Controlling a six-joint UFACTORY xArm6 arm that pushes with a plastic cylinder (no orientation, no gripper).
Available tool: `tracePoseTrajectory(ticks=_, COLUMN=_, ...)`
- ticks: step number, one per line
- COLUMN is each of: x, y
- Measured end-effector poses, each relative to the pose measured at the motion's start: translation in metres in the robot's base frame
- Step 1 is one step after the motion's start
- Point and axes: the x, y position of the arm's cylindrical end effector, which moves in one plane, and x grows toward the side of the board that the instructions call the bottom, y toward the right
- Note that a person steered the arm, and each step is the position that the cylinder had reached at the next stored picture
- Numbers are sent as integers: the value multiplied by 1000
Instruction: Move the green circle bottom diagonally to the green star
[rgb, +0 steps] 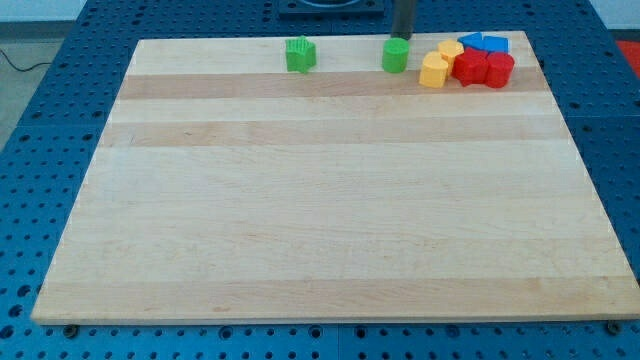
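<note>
The green circle (395, 55) is a short green cylinder near the top edge of the wooden board (330, 200), right of centre. The green star (300, 55) sits to its left, also near the top edge, with a clear gap between the two. My tip (403, 37) is at the end of a dark rod coming down from the view's top. It stands just behind the green circle, at its top right edge, touching or almost touching it.
A tight cluster sits right of the green circle: two yellow blocks (436, 68), two red blocks (483, 68) and blue blocks (485, 43) behind them. The board rests on a blue perforated table (60, 100).
</note>
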Motion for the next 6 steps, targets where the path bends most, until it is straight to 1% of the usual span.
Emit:
tracePoseTrajectory(ticks=1, x=5, y=3)
tracePoseTrajectory(ticks=2, x=29, y=-2)
tracePoseTrajectory(ticks=3, x=43, y=-4)
tracePoseTrajectory(ticks=4, x=52, y=-43)
tracePoseTrajectory(ticks=5, x=59, y=-98)
tracePoseTrajectory(ticks=6, x=58, y=-99)
